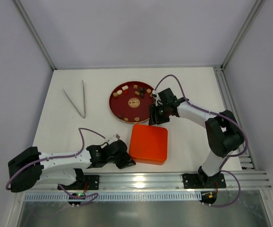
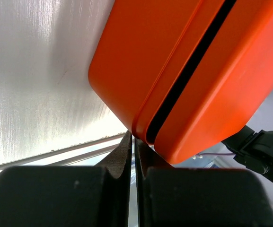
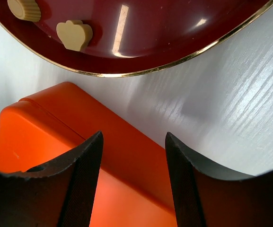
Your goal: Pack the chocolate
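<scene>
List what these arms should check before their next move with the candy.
1. Lid off the orange square box: not ok, it is closed.
2. Supply of small chocolate pieces on the dark red round plate: ok, many lie there.
3. The right hand open and empty: ok.
4. The left hand placed at the box's seam: ok, fingers shut, tips at the dark gap.
5. The thin metal tongs out of the way: ok, far to the left.
6. Free space inside the box: cannot tell.
</scene>
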Robot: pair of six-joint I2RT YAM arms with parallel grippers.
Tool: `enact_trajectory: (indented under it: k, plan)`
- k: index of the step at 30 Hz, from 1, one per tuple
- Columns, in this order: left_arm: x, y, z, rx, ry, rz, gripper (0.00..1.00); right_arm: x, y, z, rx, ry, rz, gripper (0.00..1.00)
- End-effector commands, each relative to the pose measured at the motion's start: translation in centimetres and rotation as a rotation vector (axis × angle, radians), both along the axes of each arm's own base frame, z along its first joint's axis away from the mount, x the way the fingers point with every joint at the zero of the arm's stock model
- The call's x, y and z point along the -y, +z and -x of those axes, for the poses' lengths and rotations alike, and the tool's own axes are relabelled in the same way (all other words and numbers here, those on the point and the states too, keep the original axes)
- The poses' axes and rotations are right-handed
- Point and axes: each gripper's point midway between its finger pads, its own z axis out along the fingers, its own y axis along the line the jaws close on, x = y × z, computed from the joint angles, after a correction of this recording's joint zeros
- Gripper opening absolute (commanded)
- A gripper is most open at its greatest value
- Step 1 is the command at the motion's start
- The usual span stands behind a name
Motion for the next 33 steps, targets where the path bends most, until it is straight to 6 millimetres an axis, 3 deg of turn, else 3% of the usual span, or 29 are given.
enact_trajectory:
  k: [1,10,25,33]
  plan:
    - [1.1,1.5,-2.0,0.066,0.066,0.048,0.0,-0.5,0.9,-0.8,0.045,0.009,-0.014,0.57]
    - [0.2,1.6,-4.7,0.08,0.101,0.047,0.01,0.5,-0.6,1.8,-0.007,-0.039,-0.026,0.57]
    - [0.3,3.1,-9.8,0.098,0.054,0.053,0.0,0.5,0.8,4.8,-0.012,-0.145,-0.101,0.57]
    - [1.3,4.0,-10.8,0.102,0.021,0.07,0.0,0.8,-0.3,4.6,-0.013,-0.183,-0.065,0.58]
